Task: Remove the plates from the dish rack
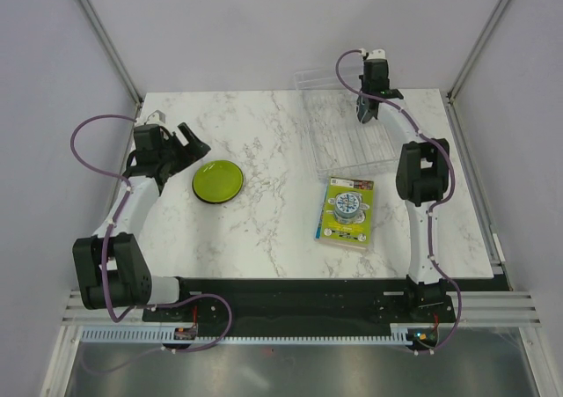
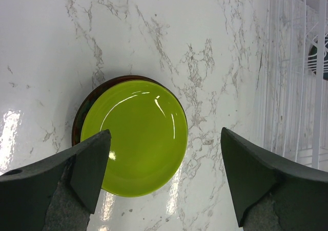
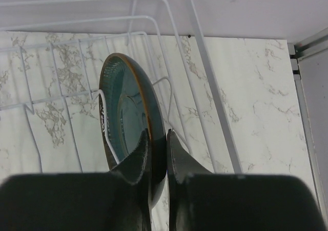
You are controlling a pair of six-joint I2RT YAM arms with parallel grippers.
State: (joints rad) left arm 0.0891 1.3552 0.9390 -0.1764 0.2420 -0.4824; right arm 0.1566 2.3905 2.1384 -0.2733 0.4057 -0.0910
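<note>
Right gripper [image 3: 158, 139] is down in the rack [image 1: 327, 146], far-right of the table, jaws pinched on the lower rim of the teal plate [image 3: 125, 118]. Plate stands on edge btwn the wire ribs, tilted a bit, not lifted yet as far as I can tell.

Left gripper [image 2: 165, 133] is wide open, holding nothing, hovering over the green plate [image 2: 136, 133] on the left side of the table, well apart from the rack.

Green plate lies flat, face up, on top of at least 1 other plate: a dark reddish rim [image 2: 82, 113] peeks out at its left edge. Can't tell how many are under it.

Progress, my read: mostly done. Top view shows no plate in the rack other than the teal 1, so it looks like the last. Left to do: lift it clear of the ribs w/o snagging, carry it over, set it down w/ the stack. Package [image 1: 346, 210] near the rack isn't part of the job.
</note>
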